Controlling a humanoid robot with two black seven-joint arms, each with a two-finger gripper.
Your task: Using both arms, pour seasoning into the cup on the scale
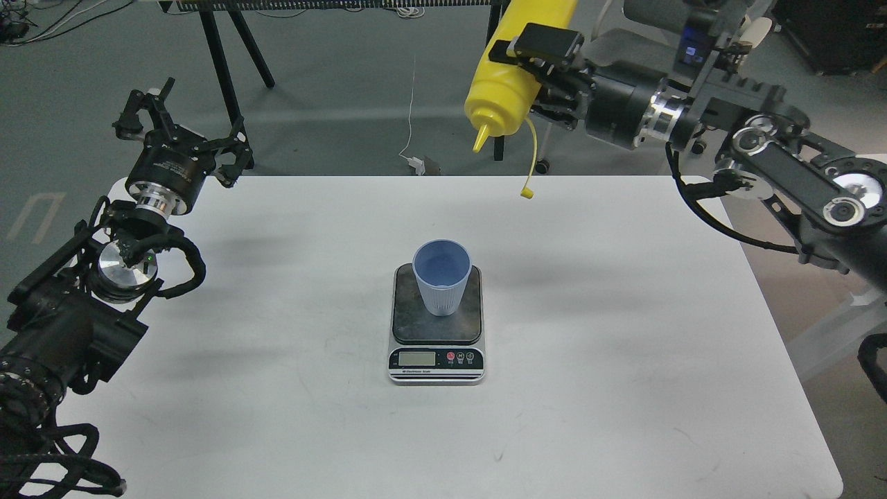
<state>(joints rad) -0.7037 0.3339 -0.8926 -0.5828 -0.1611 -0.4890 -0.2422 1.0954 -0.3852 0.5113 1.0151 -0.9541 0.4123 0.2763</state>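
Note:
The light blue ribbed cup (441,285) stands upright on the dark plate of the scale (436,331) at the table's middle. My right gripper (547,62) is shut on the yellow seasoning bottle (513,66), held high above the table's far edge and tipped so its nozzle points down and left. Its tethered cap (527,194) hangs loose below. The nozzle is behind and a little right of the cup, well above it. My left gripper (181,125) is open and empty at the table's far left corner.
The white table (277,388) ends at a rounded far right corner. Behind it are black table legs (500,104), a grey chair (644,41) and a white cable on the floor. A second white table edge shows at the far right.

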